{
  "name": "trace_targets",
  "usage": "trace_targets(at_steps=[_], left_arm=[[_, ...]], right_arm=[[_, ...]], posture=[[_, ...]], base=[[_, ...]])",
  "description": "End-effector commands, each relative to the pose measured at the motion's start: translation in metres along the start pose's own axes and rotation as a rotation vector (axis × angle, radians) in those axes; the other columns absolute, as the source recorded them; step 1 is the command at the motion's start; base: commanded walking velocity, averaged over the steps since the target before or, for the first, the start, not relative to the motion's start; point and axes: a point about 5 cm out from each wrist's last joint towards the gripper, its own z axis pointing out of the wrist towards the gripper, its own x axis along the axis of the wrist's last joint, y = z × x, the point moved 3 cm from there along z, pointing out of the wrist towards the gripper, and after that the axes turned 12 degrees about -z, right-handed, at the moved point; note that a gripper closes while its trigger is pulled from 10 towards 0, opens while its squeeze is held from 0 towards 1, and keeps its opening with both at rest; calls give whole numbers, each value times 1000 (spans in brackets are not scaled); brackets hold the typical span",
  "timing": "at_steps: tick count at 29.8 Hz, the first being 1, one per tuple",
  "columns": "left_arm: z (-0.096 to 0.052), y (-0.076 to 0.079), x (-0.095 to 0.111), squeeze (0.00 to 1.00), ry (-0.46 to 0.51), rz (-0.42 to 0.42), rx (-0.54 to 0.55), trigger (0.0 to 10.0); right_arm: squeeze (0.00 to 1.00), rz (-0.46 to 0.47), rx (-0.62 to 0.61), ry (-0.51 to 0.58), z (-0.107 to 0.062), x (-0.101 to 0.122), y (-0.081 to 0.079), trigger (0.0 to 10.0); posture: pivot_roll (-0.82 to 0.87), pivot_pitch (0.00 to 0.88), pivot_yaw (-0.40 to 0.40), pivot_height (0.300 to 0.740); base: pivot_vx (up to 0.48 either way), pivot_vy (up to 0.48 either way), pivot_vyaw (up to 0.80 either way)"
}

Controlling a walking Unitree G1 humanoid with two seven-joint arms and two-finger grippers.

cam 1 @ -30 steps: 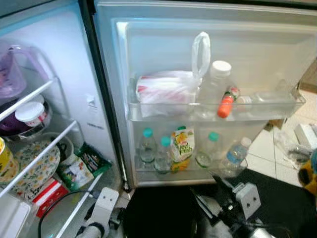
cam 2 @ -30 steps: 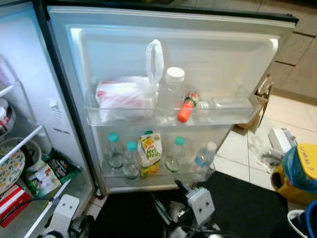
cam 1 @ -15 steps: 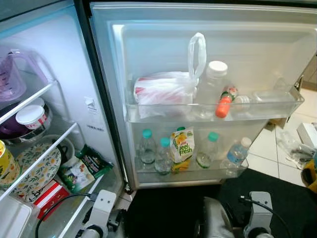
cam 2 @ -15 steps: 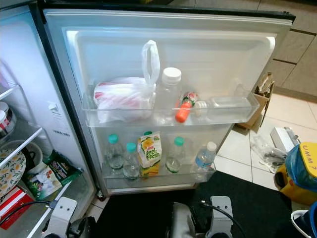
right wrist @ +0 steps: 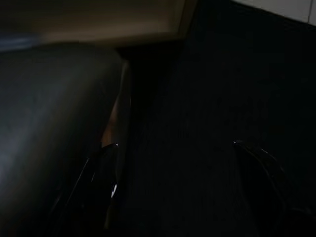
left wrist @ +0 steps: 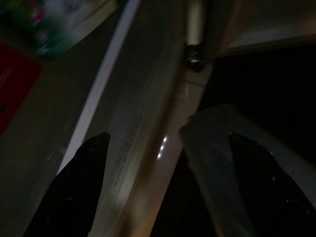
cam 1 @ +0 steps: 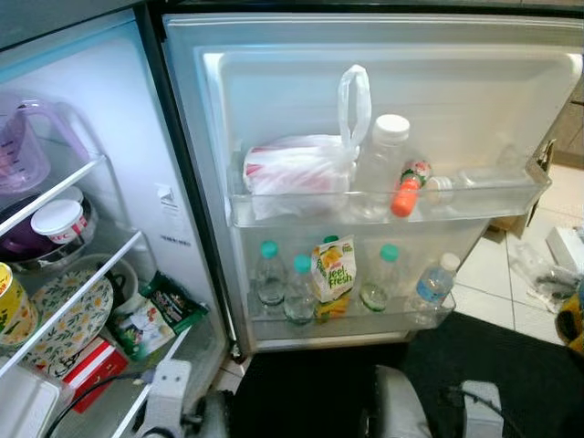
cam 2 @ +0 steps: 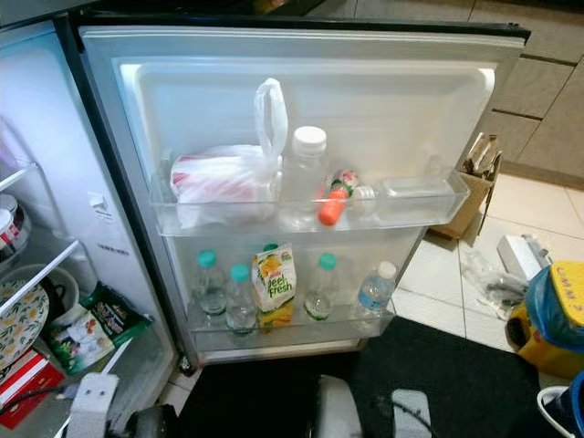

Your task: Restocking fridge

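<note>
Bottles (cam 1: 299,290) and a juice box (cam 1: 334,273) stand on the low door shelf (cam 1: 347,324), so both open, empty pincers, left pincer (left wrist: 165,197) and right pincer (right wrist: 173,192), should fetch more slowly.

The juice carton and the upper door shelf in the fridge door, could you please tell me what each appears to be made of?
The juice carton looks like printed, coated paperboard: folded gable top, flat faces, yellow and green print with a slight sheen. The upper door shelf seems to be clear, glossy hard plastic: the white bag and orange-capped bottle show through its front wall, which catches highlights.
</note>
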Motion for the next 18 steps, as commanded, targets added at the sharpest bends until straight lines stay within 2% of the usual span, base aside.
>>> trace_targets(at_steps=[1,5,8,11,12,13,16,18], left_arm=[[-2,1,-13,0,-53,-11,18,10000],[6,13,4,0,0,-24,1,10000],[8,20,7,0,10,-3,-22,10000],[7,32,-2,0,-28,91,-67,10000],[7,32,-2,0,-28,91,-67,10000],[4,34,-12,0,-67,149,-82,10000],[3,34,-15,0,-83,171,-86,10000],[-1,32,-28,0,-134,214,-91,10000]], right_arm=[[0,-20,10,11,2,5,-1,10000],[0,-24,17,25,4,11,-3,10000],[0,-44,26,27,5,12,-5,10000],[0,-47,29,22,5,11,-7,10000],[0,-47,29,22,5,11,-7,10000],[0,-59,35,15,5,9,-7,10000],[0,-67,38,12,4,8,-8,10000],[0,-77,46,4,4,6,-9,10000]], posture=[[-21,20,-82,529],[-22,19,-86,543],[-26,17,-84,553],[-38,12,-81,567],[-38,12,-81,567],[-40,9,-81,577],[-40,9,-81,581],[-47,5,-78,591]], base=[[0,0,0],[0,0,0],[0,0,0],[0,0,0],[0,0,0],[0,0,0],[0,0,0],[0,0,0]])
